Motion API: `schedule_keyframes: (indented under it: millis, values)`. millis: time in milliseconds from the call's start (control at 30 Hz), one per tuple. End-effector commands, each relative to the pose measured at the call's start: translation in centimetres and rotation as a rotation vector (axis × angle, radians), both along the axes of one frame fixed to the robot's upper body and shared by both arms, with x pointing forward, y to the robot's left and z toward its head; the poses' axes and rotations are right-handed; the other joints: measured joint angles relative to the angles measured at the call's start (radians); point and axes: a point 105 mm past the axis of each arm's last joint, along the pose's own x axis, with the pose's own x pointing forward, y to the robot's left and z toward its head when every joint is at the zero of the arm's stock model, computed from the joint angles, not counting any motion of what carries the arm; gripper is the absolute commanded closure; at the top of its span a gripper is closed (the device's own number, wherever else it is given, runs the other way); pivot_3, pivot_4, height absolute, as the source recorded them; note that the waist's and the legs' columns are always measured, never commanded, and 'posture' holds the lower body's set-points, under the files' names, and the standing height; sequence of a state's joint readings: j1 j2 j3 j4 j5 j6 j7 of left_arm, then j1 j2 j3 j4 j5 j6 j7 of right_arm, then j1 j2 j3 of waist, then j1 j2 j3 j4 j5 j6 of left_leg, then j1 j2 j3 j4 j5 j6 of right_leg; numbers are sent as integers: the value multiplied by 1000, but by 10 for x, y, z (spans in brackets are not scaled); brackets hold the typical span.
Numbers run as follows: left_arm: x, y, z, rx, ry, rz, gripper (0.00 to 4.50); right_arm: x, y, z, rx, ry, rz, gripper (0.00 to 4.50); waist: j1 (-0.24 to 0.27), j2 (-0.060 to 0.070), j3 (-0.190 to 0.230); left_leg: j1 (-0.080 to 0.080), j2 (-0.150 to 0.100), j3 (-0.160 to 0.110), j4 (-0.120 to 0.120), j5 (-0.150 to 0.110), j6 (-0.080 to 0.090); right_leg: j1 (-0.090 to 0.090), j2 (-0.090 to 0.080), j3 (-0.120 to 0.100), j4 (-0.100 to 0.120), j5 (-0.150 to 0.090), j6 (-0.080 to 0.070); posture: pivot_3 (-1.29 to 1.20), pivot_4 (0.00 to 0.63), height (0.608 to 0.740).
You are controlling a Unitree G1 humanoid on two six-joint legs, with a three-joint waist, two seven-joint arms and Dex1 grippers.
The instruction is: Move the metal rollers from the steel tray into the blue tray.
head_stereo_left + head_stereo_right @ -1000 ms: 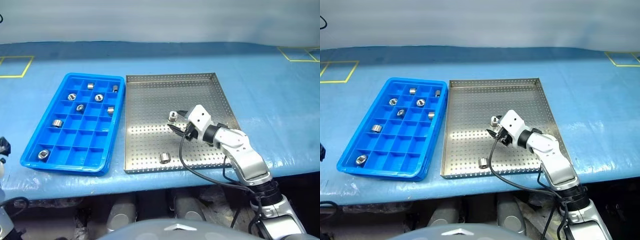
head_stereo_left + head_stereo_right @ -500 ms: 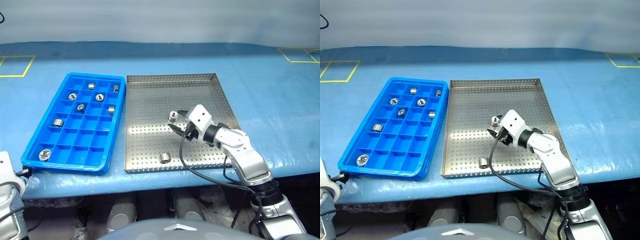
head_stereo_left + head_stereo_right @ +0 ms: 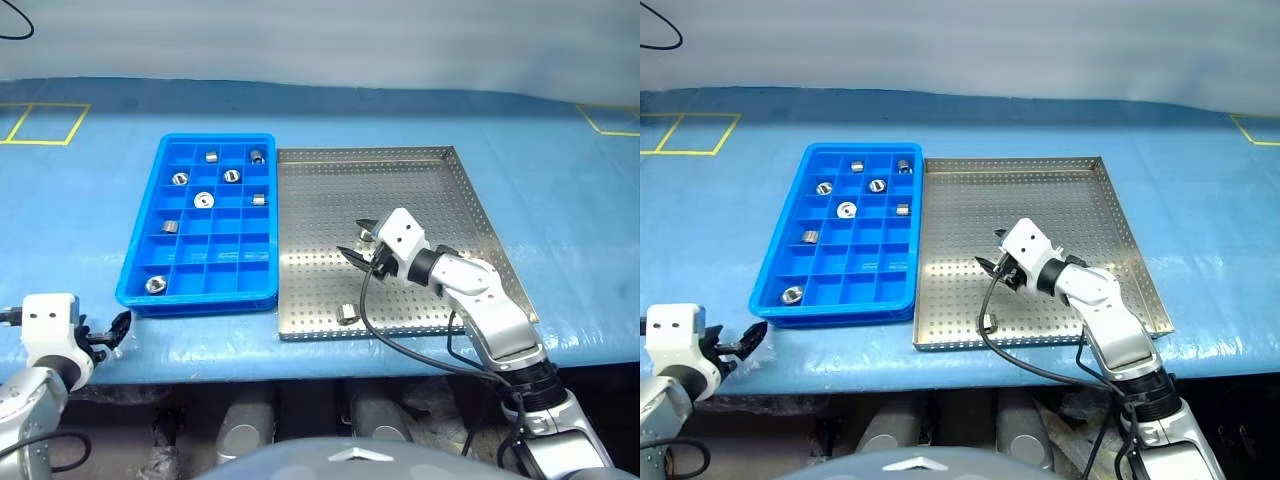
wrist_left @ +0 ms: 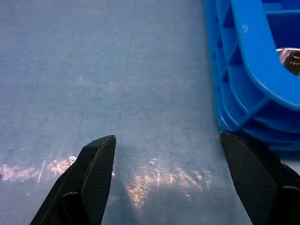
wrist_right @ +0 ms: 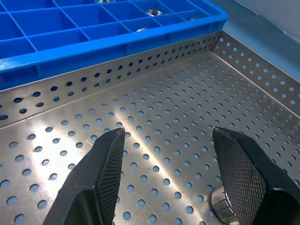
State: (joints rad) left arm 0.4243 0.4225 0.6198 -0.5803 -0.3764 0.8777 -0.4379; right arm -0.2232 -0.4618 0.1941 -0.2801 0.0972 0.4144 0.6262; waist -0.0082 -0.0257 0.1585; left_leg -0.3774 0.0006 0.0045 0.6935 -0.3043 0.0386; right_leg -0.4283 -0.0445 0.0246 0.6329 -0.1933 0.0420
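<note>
Rollers: eight sit in the blue tray's (image 3: pixel 140 272) compartments, one roller (image 3: pixel 347 314) lies on the steel tray's (image 3: pixel 470 195) floor near its front rim, and another (image 5: pixel 224 203) lies just beside a right fingertip.
Trays: side by side, touching, on the blue table (image 3: pixel 80 215).
Right gripper (image 3: pixel 362 243): over the steel tray's middle, jaws apart, nothing between them.
Left gripper (image 3: pixel 748 338): low by the blue tray's near left corner, jaws spread wide over bare table, empty.
</note>
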Motion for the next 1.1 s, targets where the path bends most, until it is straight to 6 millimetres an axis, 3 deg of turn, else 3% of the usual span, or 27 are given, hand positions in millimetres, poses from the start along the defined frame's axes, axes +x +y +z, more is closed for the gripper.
schedule_keyframes:
  millis: [33, 267, 367, 500, 733, 900, 1100]
  values:
    - [7, -25, 39, -29, -169, -172, 621, 1, 2, 15, 13, -63, 11, 1364, -1, 0, 0, -1, 0, -1, 0, 0, 0, 0, 0, -1, 0, 0, 0, -66, 150, 740]
    - [11, -40, 103, -193, -478, -281, 621, 2, 3, 15, 9, -64, 17, 1364, -3, 1, 1, -4, 2, -5, 0, 2, -3, 1, 1, -6, 1, 0, -1, -58, 150, 740]
    - [17, -54, 116, -224, -527, -348, 621, 3, 3, 16, 9, -69, 14, 1364, -3, 1, 1, -3, 2, -6, 0, 2, -4, 1, 1, -8, 0, 0, -1, -71, 150, 740]
    - [21, -61, 115, -220, -501, -376, 621, 2, 0, 18, 10, -78, 2, 1364, -2, 2, 1, -3, 0, -6, -1, 2, -4, 4, 5, -8, 0, 0, -1, -85, 150, 740]
    - [25, -57, 119, -219, -523, -364, 621, 3, -3, 18, 5, -79, -9, 1364, -2, 2, 1, -3, -1, -8, 0, 3, -3, 4, 4, -9, -1, 0, -1, -93, 150, 740]
    - [17, -47, 125, -202, -529, -339, 621, 5, -1, 19, 4, -83, -1, 1364, -4, 2, 1, -3, -1, -8, 0, 3, -4, 4, 5, -9, 0, 0, -1, -75, 150, 740]
    - [-9, -28, 75, -97, -209, -263, 621, 7, 3, 19, 3, -80, 20, 1364, -19, 2, 2, -3, 0, -6, -4, 3, -4, 3, 6, -6, -2, 0, -1, -39, 150, 740]
